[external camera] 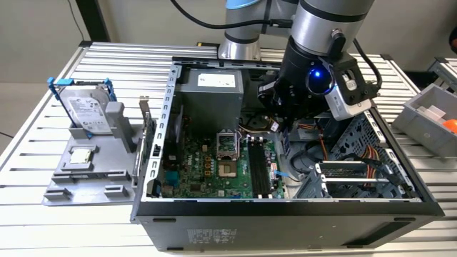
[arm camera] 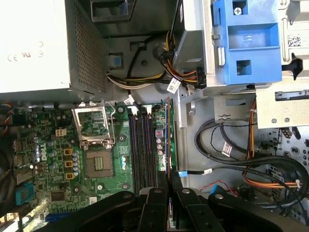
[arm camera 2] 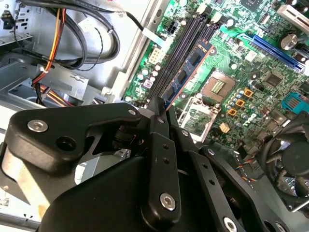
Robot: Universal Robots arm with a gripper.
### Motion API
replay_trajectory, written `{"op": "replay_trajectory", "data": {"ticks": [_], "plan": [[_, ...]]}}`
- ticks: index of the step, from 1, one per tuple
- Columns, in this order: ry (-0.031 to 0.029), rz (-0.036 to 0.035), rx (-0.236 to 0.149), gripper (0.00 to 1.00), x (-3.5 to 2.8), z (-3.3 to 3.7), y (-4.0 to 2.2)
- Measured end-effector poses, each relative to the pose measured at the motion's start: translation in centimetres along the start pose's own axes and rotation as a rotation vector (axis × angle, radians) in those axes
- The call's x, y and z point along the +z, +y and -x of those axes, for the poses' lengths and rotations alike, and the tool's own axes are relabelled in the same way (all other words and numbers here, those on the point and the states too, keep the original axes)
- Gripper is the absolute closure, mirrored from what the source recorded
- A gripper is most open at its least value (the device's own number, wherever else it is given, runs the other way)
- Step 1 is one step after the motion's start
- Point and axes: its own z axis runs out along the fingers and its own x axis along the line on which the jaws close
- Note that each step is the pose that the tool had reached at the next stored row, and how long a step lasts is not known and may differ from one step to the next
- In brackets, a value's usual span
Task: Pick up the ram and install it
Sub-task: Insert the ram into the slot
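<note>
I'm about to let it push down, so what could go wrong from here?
1. The ram, pinched by the gripper, stands to the right of the black slots; in the second wrist view it looks canted against them, so pressing may jam it or miss the slot.
2. The open processor socket lies right beside the slots; a slip could hit it.
3. Loose cables run beside the gripper and could snag.

One ram [arm camera: 164, 140]; one tool [arm camera: 170, 193]; one hard drive [external camera: 84, 110]; one processor chip [external camera: 80, 155]; one computer case [external camera: 286, 214].
</note>
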Motion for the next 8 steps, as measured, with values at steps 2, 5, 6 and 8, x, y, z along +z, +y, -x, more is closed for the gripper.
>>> {"op": "replay_trajectory", "data": {"ticks": [2, 5, 6, 8], "plan": [[-0.0001, 0.0006, 0.000, 1.00, 0.11, 0.00, 0.00], [0.0000, -0.0002, 0.000, 1.00, 0.51, -0.01, 0.01], [0.0000, -0.0004, 0.000, 1.00, 0.67, -0.01, 0.01], [-0.0001, -0.0007, 0.000, 1.00, 0.91, -0.02, 0.00]]}}
